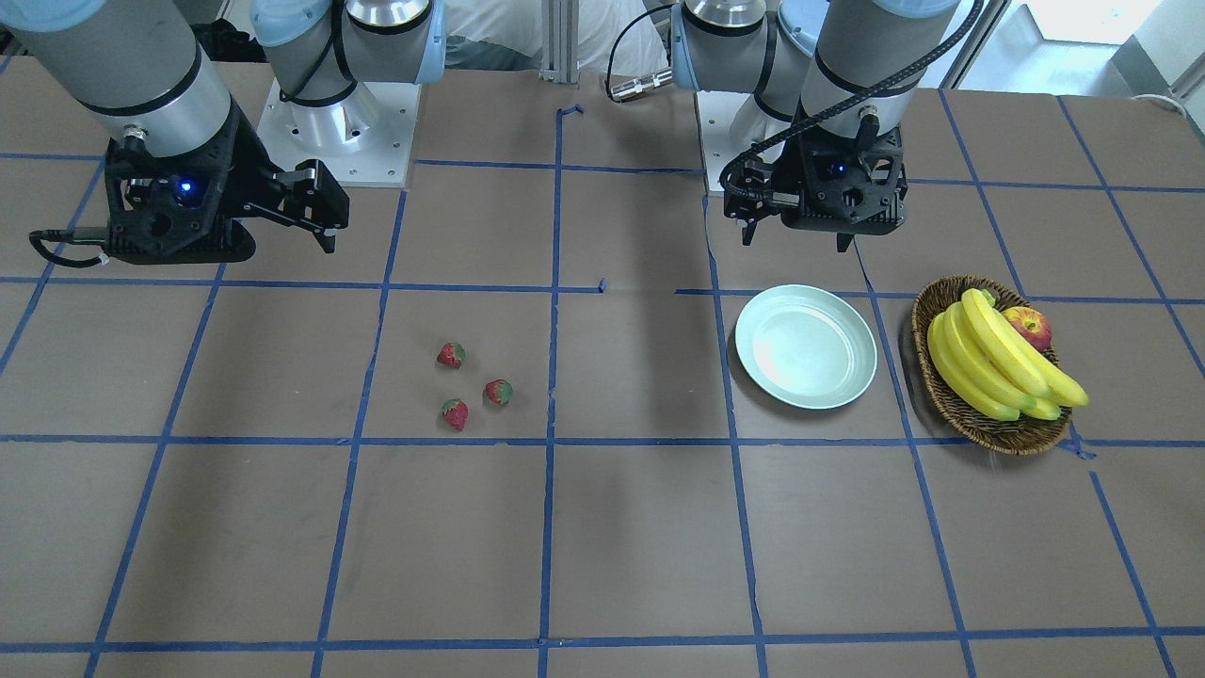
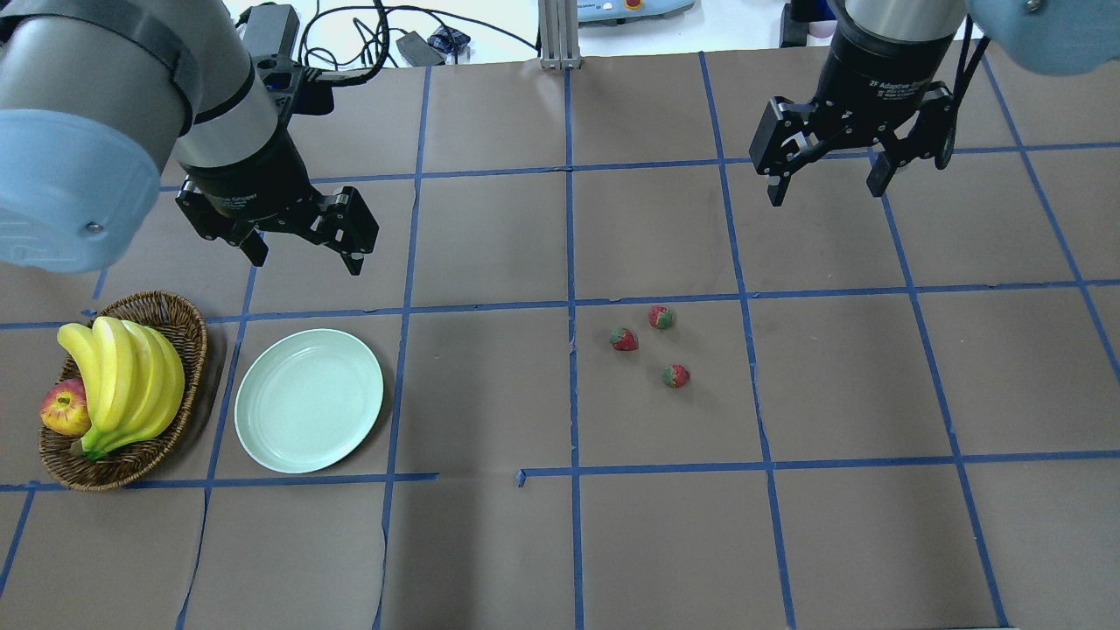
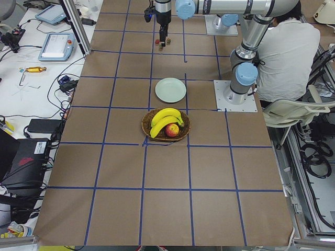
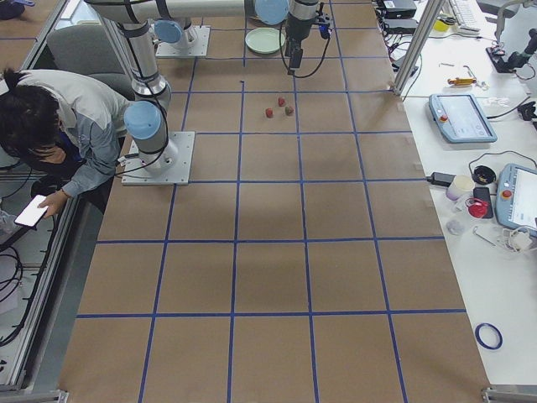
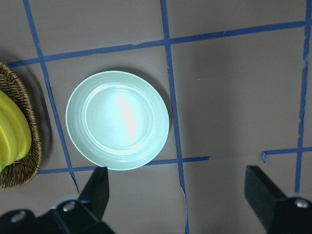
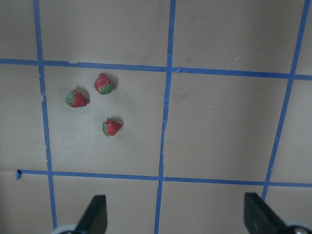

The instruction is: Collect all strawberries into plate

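Three small red strawberries with green caps lie close together on the brown table: one (image 2: 661,317), one (image 2: 624,339) and one (image 2: 675,376). They also show in the right wrist view, the first (image 6: 103,83) at the top. The pale mint-green plate (image 2: 309,400) lies empty at the left, also in the left wrist view (image 5: 117,119). My left gripper (image 2: 302,238) is open, high above the table behind the plate. My right gripper (image 2: 827,179) is open, high and behind the strawberries, to their right.
A brown wicker basket (image 2: 188,337) with bananas (image 2: 122,376) and a red-yellow apple (image 2: 63,408) stands left of the plate. Blue tape lines grid the table. A person (image 4: 50,109) sits beside the robot's base.
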